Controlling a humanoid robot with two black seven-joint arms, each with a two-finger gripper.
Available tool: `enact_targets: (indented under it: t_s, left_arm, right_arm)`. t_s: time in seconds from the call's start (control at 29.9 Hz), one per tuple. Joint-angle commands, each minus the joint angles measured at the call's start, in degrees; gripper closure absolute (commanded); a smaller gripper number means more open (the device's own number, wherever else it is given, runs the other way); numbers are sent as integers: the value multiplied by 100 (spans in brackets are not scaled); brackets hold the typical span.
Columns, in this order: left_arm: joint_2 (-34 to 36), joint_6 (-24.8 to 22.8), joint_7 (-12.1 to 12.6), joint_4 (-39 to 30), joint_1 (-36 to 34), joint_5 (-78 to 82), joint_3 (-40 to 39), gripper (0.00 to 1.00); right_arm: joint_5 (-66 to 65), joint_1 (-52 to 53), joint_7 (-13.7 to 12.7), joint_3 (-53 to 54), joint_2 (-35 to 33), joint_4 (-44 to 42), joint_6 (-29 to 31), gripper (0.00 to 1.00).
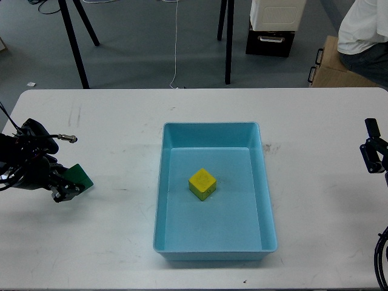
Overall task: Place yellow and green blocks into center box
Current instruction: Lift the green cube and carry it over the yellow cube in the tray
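A yellow block (202,183) lies inside the light blue box (210,126) at the table's center. A green block (79,176) is at the far left of the white table, held between the fingers of my left gripper (68,188), which is shut on it, tilted and just above the tabletop. My right gripper (374,154) is at the table's right edge, far from the box. It looks small and dark, and its fingers cannot be told apart.
The white table (121,121) runs across the whole view. Beyond its far edge are black stand legs (76,48), a white and black unit (273,24), a cardboard box (330,66) and a seated person (364,30).
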Motion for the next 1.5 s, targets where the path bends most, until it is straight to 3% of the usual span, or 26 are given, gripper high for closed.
enact_targets:
  t_s: [0.0,0.23,0.47,0.73,0.97,1.2,1.47]
  left_arm:
    - [337,1,0,-676,-584,-544,-24,70]
    - [242,1,0,-1469,-1429,-607,-23,70]
    - [-1215,1,0,-1505,-2097,-572,20,70]
    - [-2842,1,0,-451,-2054,105,125,69]
    - [-3616,1,0,332,-2054,176,1022,69]
    - [-3925,1,0,622,-1940,176,1040,68]
    - [-3925,1,0,746,-1781,176,1040,55]
  right_arm:
    - [-9,-195,0,41,-1,-20,-2,1]
    - [-9,-398,0,242,-1,-327,-2,1]
    - [0,-415,0,541,-1,-617,-2,1]
    - [0,-407,0,629,-1,-802,-2,1]
    - [0,-407,0,629,7,-802,-2,1]
    - [0,-372,0,621,7,-872,-2,1]
    - [0,-363,0,621,7,-872,-2,1]
